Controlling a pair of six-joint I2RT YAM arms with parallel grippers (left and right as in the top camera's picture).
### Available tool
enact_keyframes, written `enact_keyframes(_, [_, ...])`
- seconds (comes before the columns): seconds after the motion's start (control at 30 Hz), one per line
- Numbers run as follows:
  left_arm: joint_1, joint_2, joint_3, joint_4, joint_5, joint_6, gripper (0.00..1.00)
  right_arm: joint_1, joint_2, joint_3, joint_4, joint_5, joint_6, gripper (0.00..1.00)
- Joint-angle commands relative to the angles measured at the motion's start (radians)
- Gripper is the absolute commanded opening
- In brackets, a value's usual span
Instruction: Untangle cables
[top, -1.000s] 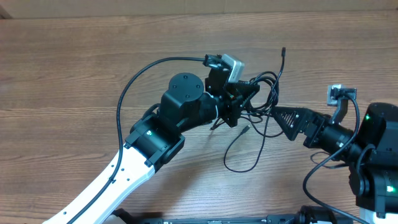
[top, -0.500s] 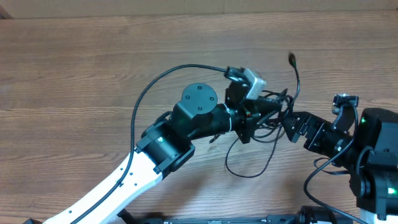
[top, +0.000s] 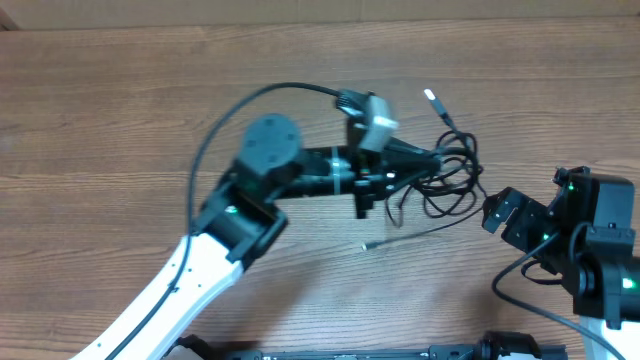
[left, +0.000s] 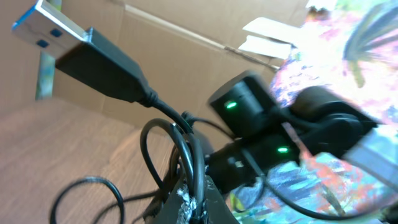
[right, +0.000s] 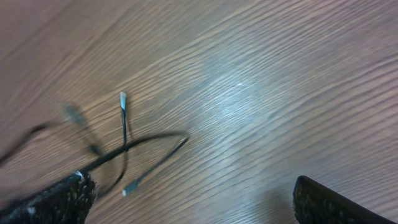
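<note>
Here the cables (top: 455, 180) bunch in a black knot over the desk (top: 120, 120), right of centre, pinched in my closed left fingers (top: 425, 160). One USB plug (left: 62, 43) juts up sharp, while the loops behind it blur. My right fingers (top: 505, 212) gape wide, holding nothing, just beside the tangle.

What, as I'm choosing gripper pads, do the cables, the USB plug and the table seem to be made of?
The cables: thin black cords, probably rubbery plastic jackets; they bend in loose loops. The USB plug: matte black housing, likely plastic, with a silvery shell, apparently metal. The table: brown wood grain with a soft glare; solid wood or laminate, cannot tell.
</note>
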Motion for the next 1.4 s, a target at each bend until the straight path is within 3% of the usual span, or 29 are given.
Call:
enact_keyframes(0.0, [0.06,-0.067,0.025,0.015,0.132,0.007,0.04,-0.003,0.003,-0.003,-0.001,0.068,0.008,1.0])
enact_keyframes(0.17, [0.127,-0.106,0.024,-0.006,0.156,-0.003,0.04,-0.003,0.005,-0.003,-0.002,0.007,-0.006,1.0])
enact_keyframes(0.27, [0.132,-0.103,0.024,-0.036,0.147,0.0,0.04,-0.003,0.004,-0.003,-0.004,-0.168,-0.1,1.0])
enact_keyframes(0.43, [0.131,-0.1,0.024,-0.117,0.119,0.001,0.04,-0.003,0.003,-0.003,-0.013,-0.623,-0.418,1.0])
enact_keyframes(0.57, [0.129,-0.1,0.024,-0.158,0.164,0.009,0.04,-0.003,0.002,-0.003,0.025,-0.745,-0.474,1.0])
enact_keyframes(0.63, [0.129,-0.1,0.024,-0.158,0.285,0.106,0.04,-0.003,0.002,-0.003,0.054,-0.755,-0.459,1.0])
enact_keyframes(0.73, [0.129,-0.1,0.024,-0.162,0.669,0.43,0.04,-0.003,0.002,-0.003,0.097,-0.756,-0.373,1.0])
enact_keyframes(0.77, [0.13,-0.1,0.024,-0.179,0.688,0.476,0.04,-0.003,0.002,-0.003,0.105,-0.756,-0.355,1.0])
enact_keyframes(0.83, [0.13,-0.097,0.023,-0.192,0.669,0.526,0.04,-0.003,0.002,-0.003,0.112,-0.756,-0.332,1.0])
enact_keyframes(1.13, [0.13,-0.055,0.023,-0.221,0.644,0.531,0.04,-0.003,0.002,-0.003,0.112,-0.763,-0.314,1.0])
enact_keyframes(1.37, [0.13,-0.053,0.023,-0.219,0.512,0.462,0.04,-0.003,0.002,-0.003,0.093,-0.923,-0.469,1.0])
